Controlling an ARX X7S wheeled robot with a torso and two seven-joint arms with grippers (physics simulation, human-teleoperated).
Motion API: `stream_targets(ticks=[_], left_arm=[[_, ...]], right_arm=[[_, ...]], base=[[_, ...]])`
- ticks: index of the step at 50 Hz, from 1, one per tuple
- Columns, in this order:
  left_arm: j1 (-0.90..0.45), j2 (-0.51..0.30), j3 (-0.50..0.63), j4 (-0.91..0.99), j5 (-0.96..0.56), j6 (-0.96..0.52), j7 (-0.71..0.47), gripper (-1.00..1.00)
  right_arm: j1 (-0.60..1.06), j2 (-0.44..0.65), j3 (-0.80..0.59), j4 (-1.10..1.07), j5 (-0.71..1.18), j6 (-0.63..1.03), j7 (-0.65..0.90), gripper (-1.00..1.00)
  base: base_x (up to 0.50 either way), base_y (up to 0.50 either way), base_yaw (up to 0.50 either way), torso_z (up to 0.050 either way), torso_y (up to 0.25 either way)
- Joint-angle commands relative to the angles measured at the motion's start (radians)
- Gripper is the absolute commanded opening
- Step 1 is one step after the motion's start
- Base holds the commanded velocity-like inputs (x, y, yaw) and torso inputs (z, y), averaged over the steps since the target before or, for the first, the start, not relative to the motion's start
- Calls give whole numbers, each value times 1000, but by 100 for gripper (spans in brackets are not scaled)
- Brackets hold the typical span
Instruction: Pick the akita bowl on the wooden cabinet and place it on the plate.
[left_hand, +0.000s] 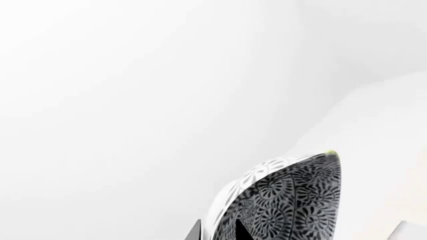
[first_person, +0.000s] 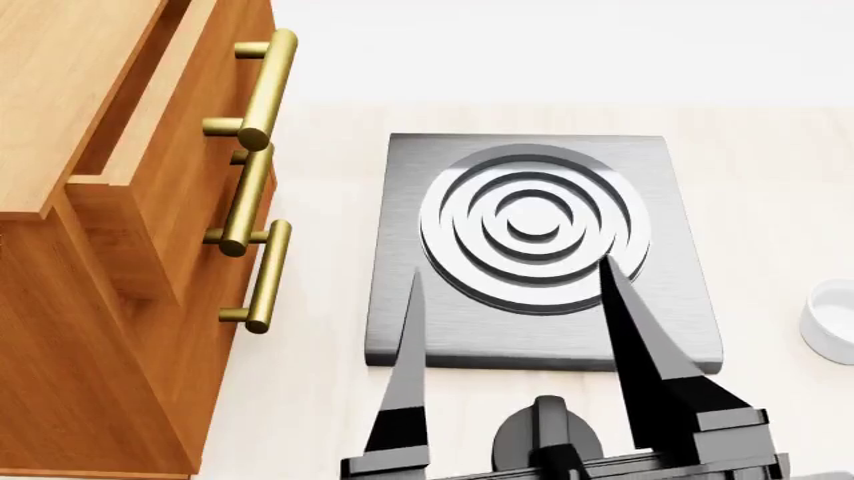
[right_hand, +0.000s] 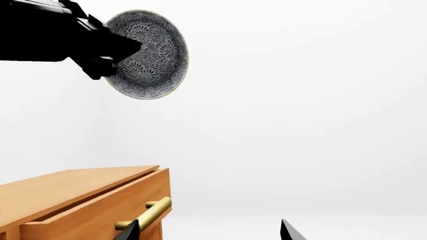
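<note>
The akita bowl (right_hand: 148, 54) is gripped on edge by the left hand (right_hand: 110, 52) at the upper left of the right wrist frame, high above the wooden cabinet (right_hand: 80, 197). No plate is seen. The right hand (first_person: 514, 300) is held open at the head frame's bottom centre.

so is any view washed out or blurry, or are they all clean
Left wrist view: nearly all blank white, only the akita bowl crisp at the edge. Head view: sharp, soft shadows under the wooden cabinet handles. Right wrist view: sharp, left gripper a black silhouette.
</note>
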Motion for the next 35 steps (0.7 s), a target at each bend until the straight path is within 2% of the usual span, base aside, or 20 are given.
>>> stream_targets(ticks=[1, 20, 35], left_arm=[[25, 3, 10, 45, 3, 1, -12, -100], [99, 0, 12, 164, -32, -14, -7, -100], [139, -36, -34, 97, -61, 64, 18, -100]], right_arm=[[35, -18, 6, 5, 19, 6, -15, 100], [34, -32, -10, 2, 14, 9, -25, 100], [33, -26, -7, -3, 15, 10, -22, 100]], base=[[0, 0, 0, 0, 0], [0, 0, 0, 0, 0], [0, 0, 0, 0, 0]])
